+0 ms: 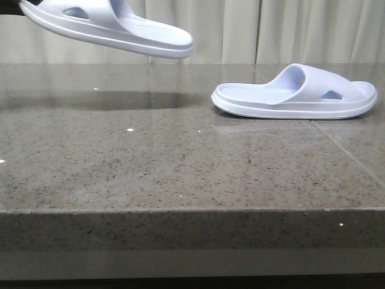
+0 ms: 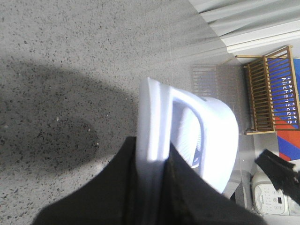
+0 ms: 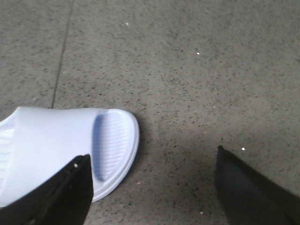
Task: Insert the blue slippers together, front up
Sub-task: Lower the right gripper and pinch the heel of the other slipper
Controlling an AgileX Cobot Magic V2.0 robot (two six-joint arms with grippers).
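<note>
High at the far left, one of the blue slippers, the raised slipper (image 1: pixel 114 27), hangs clear of the tabletop (image 1: pixel 150 162), tilted so its right end dips lower, with its dark shadow on the stone beneath it. On my left wrist view I see the left gripper (image 2: pixel 152 187) clamped on that slipper's thick sole edge (image 2: pixel 152 126), a black finger (image 2: pixel 112 197) pressed against each side, and the strap with its oval hole arching away from them. Well apart to the right, the resting slipper (image 1: pixel 295 93) lies flat on its sole at the far right of the tabletop, side-on to the front camera, strap toward the right end and its side hole facing me. From my right wrist view the right gripper (image 3: pixel 150 187) hovers above it with its jaws spread wide; one finger (image 3: pixel 61 197) overlaps the slipper's smooth strap, the other stands over bare stone. I cannot tell whether that finger touches the foam. Pale curtains (image 1: pixel 289 30) hang behind the tabletop.
</note>
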